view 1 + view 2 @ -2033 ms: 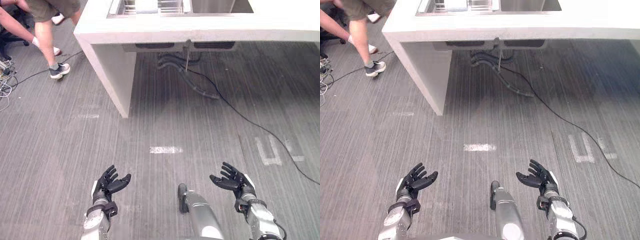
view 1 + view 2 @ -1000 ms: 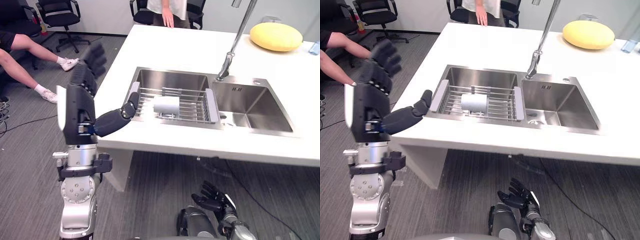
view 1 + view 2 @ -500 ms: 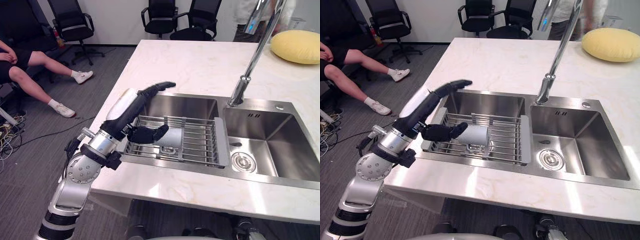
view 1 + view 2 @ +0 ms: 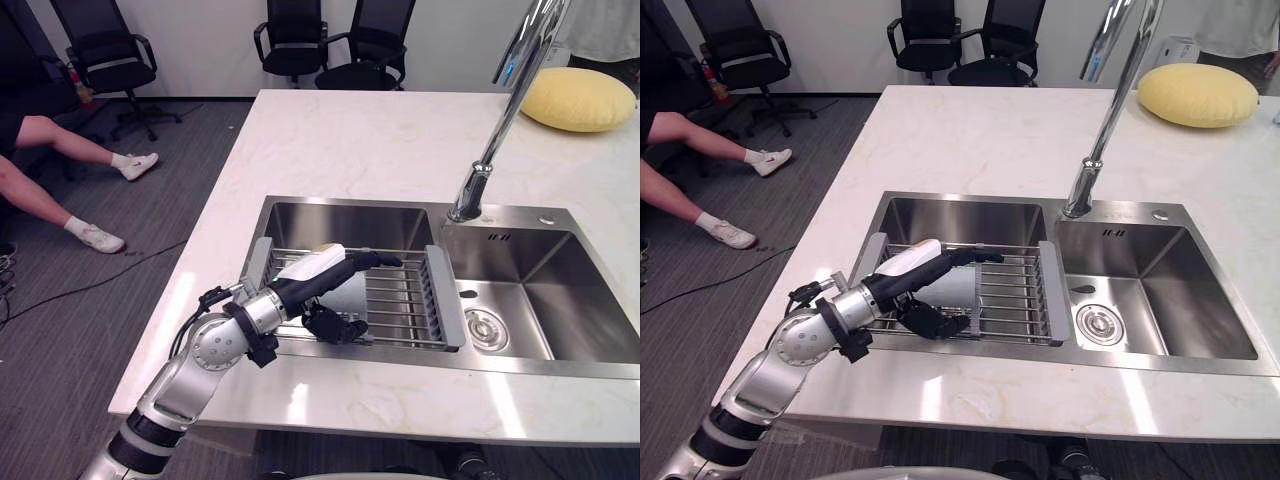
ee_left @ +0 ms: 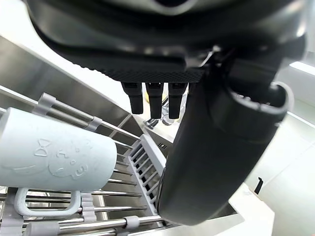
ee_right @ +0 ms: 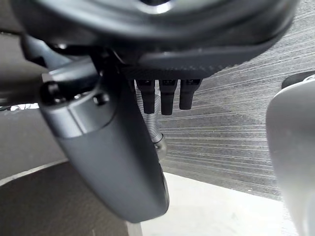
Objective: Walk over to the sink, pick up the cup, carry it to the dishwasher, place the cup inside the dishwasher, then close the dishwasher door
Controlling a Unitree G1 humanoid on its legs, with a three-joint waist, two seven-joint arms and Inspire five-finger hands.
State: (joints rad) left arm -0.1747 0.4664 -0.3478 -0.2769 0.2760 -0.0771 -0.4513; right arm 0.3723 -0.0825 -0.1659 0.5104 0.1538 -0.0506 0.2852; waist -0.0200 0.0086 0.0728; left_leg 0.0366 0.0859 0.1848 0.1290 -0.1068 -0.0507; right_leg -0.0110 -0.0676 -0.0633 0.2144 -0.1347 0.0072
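white marble bench [image 4: 370,140] fills the middle of the room, with a double stainless steel sink [image 4: 340,225] set into it and a tall chrome faucet [image 4: 500,110] rising between the two basins. a grey wire dish rack [image 4: 400,300] spans the left basin, and the pale blue cup with a handle [image 5: 54,152] lies on its side on the rack bars. the left robot hand [image 4: 295,295] reaches in from the near left and straddles the cup, fingers stretched over its top and thumb along its near side; it is released, not clenched on the cup. the right robot hand [image 6: 187,61] hangs low above the grey floor [image 4: 120,250], fingers straight, holding nothing. a yellow rounded cushion [image 4: 578,98] lies on the far right of the bench, black office chairs [image 4: 290,35] stand beyond it, and a person's bare legs [image 4: 60,140] stretch in from the left
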